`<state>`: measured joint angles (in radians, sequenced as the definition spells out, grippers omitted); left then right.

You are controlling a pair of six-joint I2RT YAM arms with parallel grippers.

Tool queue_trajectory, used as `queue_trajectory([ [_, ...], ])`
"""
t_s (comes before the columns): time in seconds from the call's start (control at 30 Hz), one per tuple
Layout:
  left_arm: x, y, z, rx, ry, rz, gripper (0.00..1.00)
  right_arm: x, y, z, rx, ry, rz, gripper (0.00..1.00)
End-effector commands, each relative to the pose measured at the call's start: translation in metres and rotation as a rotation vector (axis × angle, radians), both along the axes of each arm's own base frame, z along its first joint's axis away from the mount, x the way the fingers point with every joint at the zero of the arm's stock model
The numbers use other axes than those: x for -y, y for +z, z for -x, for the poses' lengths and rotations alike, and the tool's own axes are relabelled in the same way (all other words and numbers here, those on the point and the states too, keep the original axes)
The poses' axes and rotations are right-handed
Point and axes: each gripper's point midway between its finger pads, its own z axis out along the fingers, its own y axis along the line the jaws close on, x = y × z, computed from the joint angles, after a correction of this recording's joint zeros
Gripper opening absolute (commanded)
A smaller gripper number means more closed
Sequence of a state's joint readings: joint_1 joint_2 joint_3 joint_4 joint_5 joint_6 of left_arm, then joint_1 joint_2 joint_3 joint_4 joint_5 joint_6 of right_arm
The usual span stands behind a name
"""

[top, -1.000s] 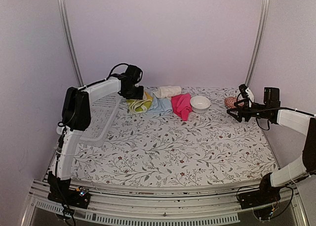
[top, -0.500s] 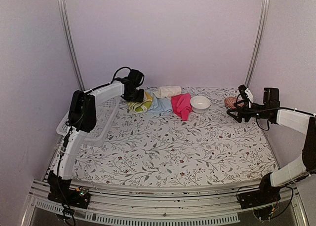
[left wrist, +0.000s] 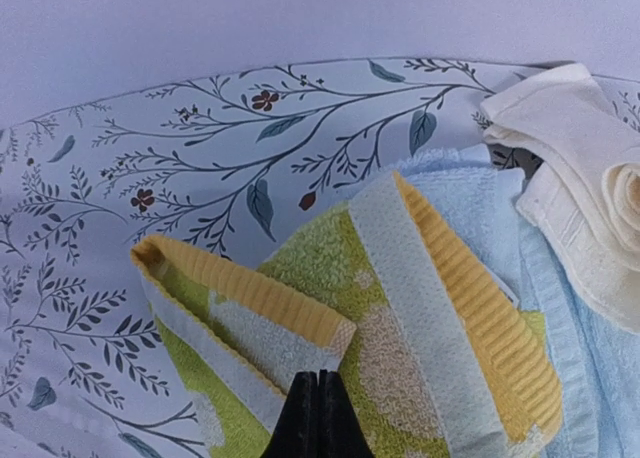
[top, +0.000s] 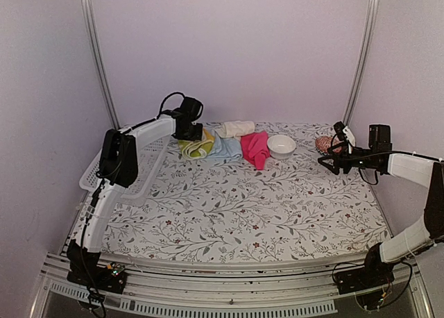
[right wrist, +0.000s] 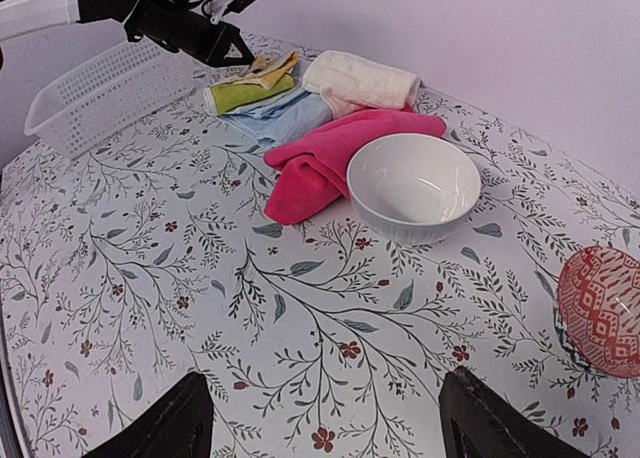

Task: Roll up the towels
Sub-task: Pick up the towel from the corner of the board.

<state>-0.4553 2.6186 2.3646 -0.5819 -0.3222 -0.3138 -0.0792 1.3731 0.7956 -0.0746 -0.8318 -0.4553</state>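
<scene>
Two arms rise from the near edge of a table under a floral-print covering [top: 243, 214]. On the left side a white slotted basket [top: 139, 169] sits at the table's edge. On the right side the right gripper [top: 331, 156] hovers above the covering with its fingers spread wide and nothing between them. Just beyond it lies a red patterned dish [top: 323, 144].

Farther back, near the middle, a white bowl [top: 282, 146] stands upright. The hot pink towel [top: 255, 150] lies crumpled just beside the bowl on its left, close against its wall. Left of that the light blue towel [top: 226, 149] lies flat. Its left part is under the yellow-green towel [top: 196, 148], which is folded over on itself with a yellow ribbed border showing.

The left gripper [top: 190, 137] points down at the left end of this yellow-green towel. In the left wrist view its fingers are pressed together, tips meeting at the folded edge, and I cannot tell whether any cloth is pinched between them. Farthest back, the cream towel [top: 236, 128] lies rolled, resting against the far edge of the light blue one
</scene>
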Motion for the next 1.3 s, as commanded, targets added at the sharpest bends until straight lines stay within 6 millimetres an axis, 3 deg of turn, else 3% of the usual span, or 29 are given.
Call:
queue_trajectory([
  [0.0,0.006,0.085,-0.011,0.166,-0.026,0.042,0.0,-0.002,0.008,-0.002,0.016,0.024,-0.009,0.8],
  [0.13,0.009,0.161,0.001,0.307,-0.054,0.054,0.0,-0.004,0.007,-0.001,0.007,0.033,-0.018,0.79],
  [0.17,0.009,0.163,0.004,0.311,-0.063,0.065,0.0,-0.004,0.007,-0.001,0.004,0.036,-0.021,0.79],
  [0.2,0.012,0.156,0.005,0.293,-0.081,0.074,0.0,-0.004,0.007,-0.001,0.003,0.038,-0.023,0.79],
  [0.3,0.016,0.11,0.007,0.172,-0.088,0.069,0.3,-0.005,0.007,-0.001,0.001,0.039,-0.022,0.78],
  [0.37,0.019,0.075,0.013,0.078,-0.083,0.07,0.38,-0.004,0.008,-0.001,0.005,0.037,-0.018,0.78],
  [0.47,0.019,0.039,0.022,0.003,-0.059,0.072,0.42,-0.005,0.008,0.0,0.007,0.038,-0.019,0.78],
  [0.67,0.01,0.005,0.027,-0.056,-0.008,0.044,0.49,-0.006,0.004,-0.001,-0.007,0.046,-0.023,0.78],
  [0.87,-0.005,-0.023,0.029,-0.109,0.023,-0.012,0.45,-0.006,0.002,-0.001,-0.016,0.049,-0.02,0.77],
  [1.03,-0.012,-0.03,0.029,-0.121,0.034,-0.026,0.27,-0.007,0.0,-0.002,-0.023,0.051,-0.021,0.77],
  [1.17,-0.012,-0.013,0.026,-0.086,0.039,-0.031,0.1,-0.007,-0.001,-0.002,-0.026,0.051,-0.02,0.77],
  [1.23,-0.013,0.006,0.024,-0.053,0.044,-0.031,0.0,-0.007,0.0,-0.002,-0.025,0.051,-0.02,0.77],
  [1.27,-0.012,0.02,0.022,-0.031,0.043,-0.029,0.0,-0.007,0.0,-0.002,-0.024,0.052,-0.02,0.77],
])
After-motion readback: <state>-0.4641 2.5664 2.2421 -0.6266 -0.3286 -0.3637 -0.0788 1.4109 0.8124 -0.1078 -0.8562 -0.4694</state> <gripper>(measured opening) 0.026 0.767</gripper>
